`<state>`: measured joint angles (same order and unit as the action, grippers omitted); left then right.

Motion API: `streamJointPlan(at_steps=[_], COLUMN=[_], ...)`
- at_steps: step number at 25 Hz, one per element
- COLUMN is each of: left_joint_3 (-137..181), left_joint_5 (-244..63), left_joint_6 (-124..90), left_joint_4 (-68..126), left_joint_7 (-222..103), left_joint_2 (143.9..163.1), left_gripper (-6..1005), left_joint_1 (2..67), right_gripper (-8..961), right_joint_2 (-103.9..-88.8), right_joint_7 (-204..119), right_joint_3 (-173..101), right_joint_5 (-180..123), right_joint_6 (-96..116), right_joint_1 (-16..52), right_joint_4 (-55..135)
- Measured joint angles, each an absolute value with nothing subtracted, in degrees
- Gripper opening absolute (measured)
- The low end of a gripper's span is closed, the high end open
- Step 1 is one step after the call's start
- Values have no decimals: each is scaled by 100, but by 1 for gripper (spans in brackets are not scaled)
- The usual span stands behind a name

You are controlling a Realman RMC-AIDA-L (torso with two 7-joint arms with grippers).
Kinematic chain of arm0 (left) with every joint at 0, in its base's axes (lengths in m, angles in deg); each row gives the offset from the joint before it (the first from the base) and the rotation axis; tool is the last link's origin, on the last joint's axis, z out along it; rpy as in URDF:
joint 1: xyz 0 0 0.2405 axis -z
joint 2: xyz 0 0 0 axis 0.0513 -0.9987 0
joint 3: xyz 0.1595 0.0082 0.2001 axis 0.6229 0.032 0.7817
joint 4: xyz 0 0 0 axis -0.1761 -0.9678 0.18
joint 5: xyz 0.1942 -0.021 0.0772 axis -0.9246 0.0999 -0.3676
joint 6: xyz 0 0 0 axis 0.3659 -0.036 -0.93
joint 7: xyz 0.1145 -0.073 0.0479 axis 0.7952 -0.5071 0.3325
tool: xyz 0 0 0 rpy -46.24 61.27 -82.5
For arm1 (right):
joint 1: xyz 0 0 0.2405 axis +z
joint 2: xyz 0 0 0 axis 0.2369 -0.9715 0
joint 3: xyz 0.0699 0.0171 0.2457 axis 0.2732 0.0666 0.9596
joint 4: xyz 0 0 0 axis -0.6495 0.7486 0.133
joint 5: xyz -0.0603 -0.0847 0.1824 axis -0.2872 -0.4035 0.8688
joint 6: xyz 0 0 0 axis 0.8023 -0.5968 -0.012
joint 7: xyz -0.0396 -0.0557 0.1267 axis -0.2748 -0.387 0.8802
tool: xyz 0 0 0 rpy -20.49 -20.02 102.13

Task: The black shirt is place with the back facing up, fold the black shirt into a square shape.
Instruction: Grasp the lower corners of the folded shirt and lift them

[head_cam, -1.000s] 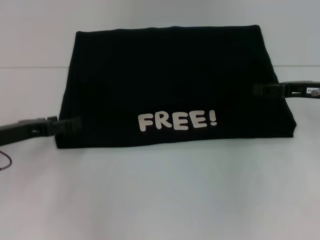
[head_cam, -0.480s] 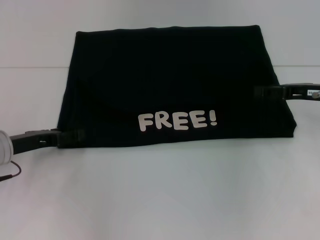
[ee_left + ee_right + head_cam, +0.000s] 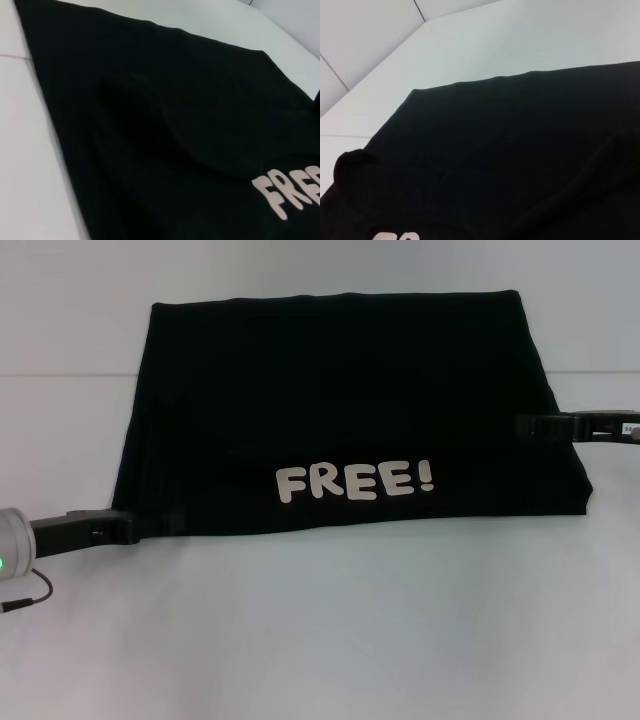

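The black shirt lies flat on the white table as a folded rectangle, with white "FREE!" lettering facing up near its front edge. My left gripper sits low at the shirt's front left corner, against the fabric edge. My right gripper is at the middle of the shirt's right edge, its tip just over the fabric. The left wrist view shows the shirt with a soft crease and part of the lettering. The right wrist view shows black fabric with a bit of the lettering.
The white table stretches in front of the shirt. A thin dark cable hangs by my left wrist at the lower left. A seam line crosses the surface behind the shirt's left side.
My left gripper has moved along the shirt's left edge toward the front corner. My right gripper has drawn back slightly to the right. The shirt has not shifted.
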<state>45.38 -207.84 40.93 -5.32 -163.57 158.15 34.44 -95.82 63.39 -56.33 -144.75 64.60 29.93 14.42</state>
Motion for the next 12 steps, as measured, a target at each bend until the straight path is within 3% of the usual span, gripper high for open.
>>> streamJointPlan(at_steps=[2, 12], left_joint_3=[4540, 4534], left_joint_5=[-20819, -21076], left_joint_6=[4008, 3801], left_joint_4=[-533, -547], left_joint_7=[-16338, -16360], left_joint_2=[15804, 15815], left_gripper=[844, 621], left_joint_1=[3430, 3450], right_gripper=[638, 628], right_joint_2=[-9581, -9581], right_joint_7=[6340, 6342], right_joint_3=[-5627, -5617], right_joint_5=[-14467, -14461], right_joint_6=[6460, 6453], right_joint_1=[2992, 2994], right_joint_4=[1442, 1440])
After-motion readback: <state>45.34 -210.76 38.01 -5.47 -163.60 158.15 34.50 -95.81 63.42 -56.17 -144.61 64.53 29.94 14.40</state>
